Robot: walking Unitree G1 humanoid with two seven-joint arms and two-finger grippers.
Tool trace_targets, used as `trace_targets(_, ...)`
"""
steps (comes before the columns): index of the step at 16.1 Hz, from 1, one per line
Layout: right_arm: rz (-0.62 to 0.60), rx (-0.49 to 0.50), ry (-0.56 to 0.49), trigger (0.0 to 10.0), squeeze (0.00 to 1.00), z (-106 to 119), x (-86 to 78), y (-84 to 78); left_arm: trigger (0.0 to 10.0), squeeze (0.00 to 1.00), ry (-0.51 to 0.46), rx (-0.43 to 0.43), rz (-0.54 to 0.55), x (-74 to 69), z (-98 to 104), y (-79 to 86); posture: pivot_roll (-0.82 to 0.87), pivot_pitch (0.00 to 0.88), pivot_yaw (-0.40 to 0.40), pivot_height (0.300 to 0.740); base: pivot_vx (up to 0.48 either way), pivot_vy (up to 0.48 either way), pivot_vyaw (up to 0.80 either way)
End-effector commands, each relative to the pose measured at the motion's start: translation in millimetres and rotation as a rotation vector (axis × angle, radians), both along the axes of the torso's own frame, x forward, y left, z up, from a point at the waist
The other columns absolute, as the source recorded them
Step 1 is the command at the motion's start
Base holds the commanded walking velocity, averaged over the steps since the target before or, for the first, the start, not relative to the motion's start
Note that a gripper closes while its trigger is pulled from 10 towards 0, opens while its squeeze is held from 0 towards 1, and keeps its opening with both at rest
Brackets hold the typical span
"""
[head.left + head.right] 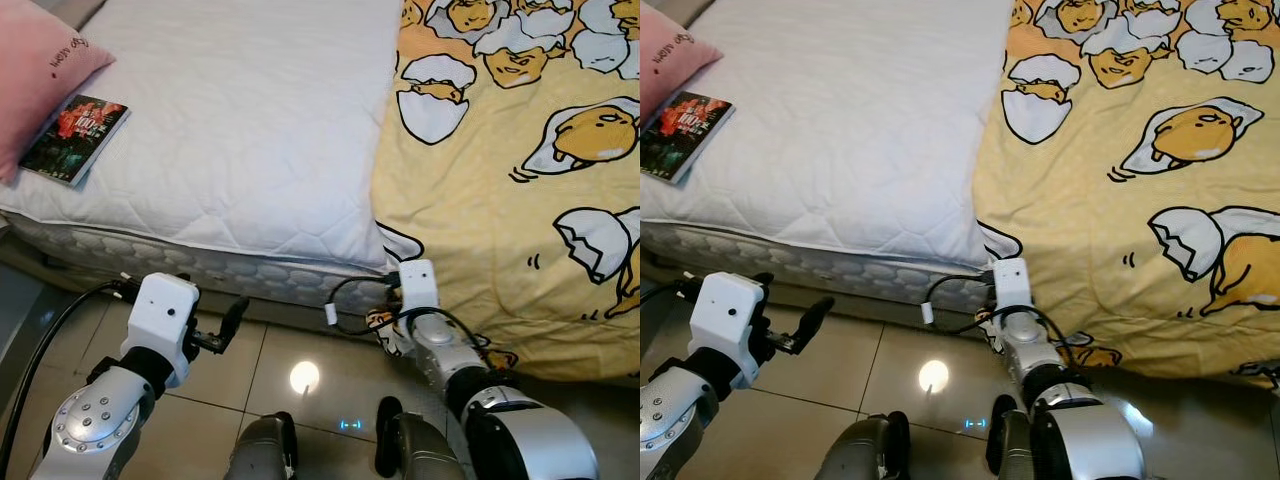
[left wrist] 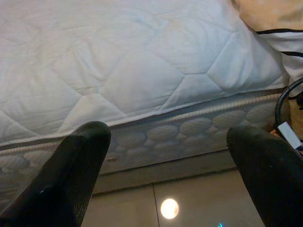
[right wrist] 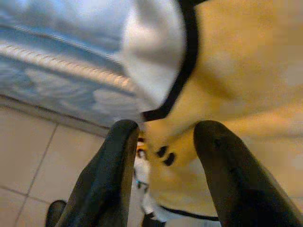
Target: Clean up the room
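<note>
Bed (image 1: 250, 130) takes up most of the head views, its white quilted mattress bare on the robot's left half and one yellow blanket (image 1: 520, 200), printed with egg-and-shell cartoon figures, spread over the right half. The blanket's near edge hangs over the side of the mattress toward the tiled floor (image 1: 300, 350). One pink pillow (image 1: 40, 75) lies at the far left corner of the bed, and one book (image 1: 75, 137) with a dark, red-lettered cover rests flat on the mattress, touching the pillow's edge and well apart from both arms.

Two grippers are in view. The left gripper (image 2: 170, 175) is held low in front of the mattress side, above the floor; its two black fingers (image 2: 71, 175) stand wide apart with nothing between them, pointing at the quilted border of the mattress. The right gripper (image 3: 163, 165) is at the hanging edge of the blanket, just where the yellow cloth meets the white mattress corner. Its two fingers (image 3: 109, 175) are parted, with blanket cloth showing in the gap between them; whether they touch the cloth cannot be told.

One round light reflection (image 1: 304, 377) shines on the floor tiles between the arms.
</note>
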State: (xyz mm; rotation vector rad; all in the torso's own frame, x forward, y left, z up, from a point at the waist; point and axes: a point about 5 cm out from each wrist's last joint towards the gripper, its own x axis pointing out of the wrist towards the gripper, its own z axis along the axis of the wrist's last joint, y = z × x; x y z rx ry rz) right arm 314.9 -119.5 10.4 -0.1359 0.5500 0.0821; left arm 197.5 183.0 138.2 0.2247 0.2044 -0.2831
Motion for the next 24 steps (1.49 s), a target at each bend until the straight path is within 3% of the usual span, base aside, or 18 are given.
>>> trace_targets(1, 0.005, 0.017, 0.046, 0.0, 0.00, -8, -7.0, 3.5, 10.0, 0.00, 0.001, 0.001, -0.002, -2.3, 2, -1.0, 0.31, 0.303, 0.095, 0.740, 0.000, 0.000, 0.00)
trace_targets(8, 0.050, 0.034, 0.042, 0.0, 0.00, -8, -7.9, 12.6, 10.0, 0.00, 0.005, -0.004, -0.007, -0.1, 2, -3.1, 0.30, 0.304, 0.097, 0.740, 0.000, 0.000, 0.00)
trace_targets(10, 0.154, 0.055, 0.086, 0.0, 0.00, -19, -22.3, 32.0, 10.0, 0.00, 0.009, -0.008, -0.009, 0.3, 0, -4.2, 0.29, 0.304, 0.094, 0.740, 0.000, 0.000, 0.00)
trace_targets(12, 0.317, 0.037, 0.169, 0.0, 0.00, -43, -57.3, 57.5, 10.0, 0.00, 0.011, -0.010, -0.013, 1.0, -1, -6.2, 0.29, 0.306, 0.094, 0.740, 0.000, 0.000, 0.00)
trace_targets(14, 0.336, 0.025, 0.206, 0.0, 0.00, -56, -76.9, 63.0, 10.0, 0.00, 0.011, -0.013, -0.015, 2.7, -1, -7.1, 0.28, 0.304, 0.094, 0.740, 0.000, 0.000, 0.00)
trace_targets(15, 0.267, -0.028, 0.137, 3.7, 0.00, -53, -73.1, 56.9, 10.0, 0.00, 0.008, -0.016, -0.016, 5.6, -2, -7.5, 0.26, 0.293, 0.089, 0.740, 0.000, 0.000, 0.00)
trace_targets(16, 0.205, -0.057, 0.036, 10.0, 1.00, -44, -62.6, 49.5, 10.0, 0.00, 0.001, -0.021, -0.017, 8.7, -2, -8.2, 0.25, 0.283, 0.086, 0.740, 0.000, 0.000, 0.00)
trace_targets(20, 0.039, -0.093, -0.178, 10.0, 1.00, -20, -38.4, 18.4, 10.0, 0.00, -0.035, -0.042, -0.039, 22.4, -2, -13.4, 0.20, 0.234, 0.079, 0.740, 0.000, 0.000, 0.00)
trace_targets(22, -0.077, -0.031, -0.293, 10.0, 1.00, -3, -27.6, -2.2, 10.0, 0.00, -0.051, -0.031, -0.061, 30.2, -6, -18.3, 0.17, 0.188, 0.065, 0.740, 0.000, 0.000, 0.00)
trace_targets(24, -0.090, -0.022, -0.413, 10.0, 1.00, 11, -27.3, -14.1, 10.0, 0.00, -0.050, -0.040, -0.056, 35.1, -12, -20.2, 0.13, 0.127, 0.046, 0.740, 0.000, 0.000, 0.00)
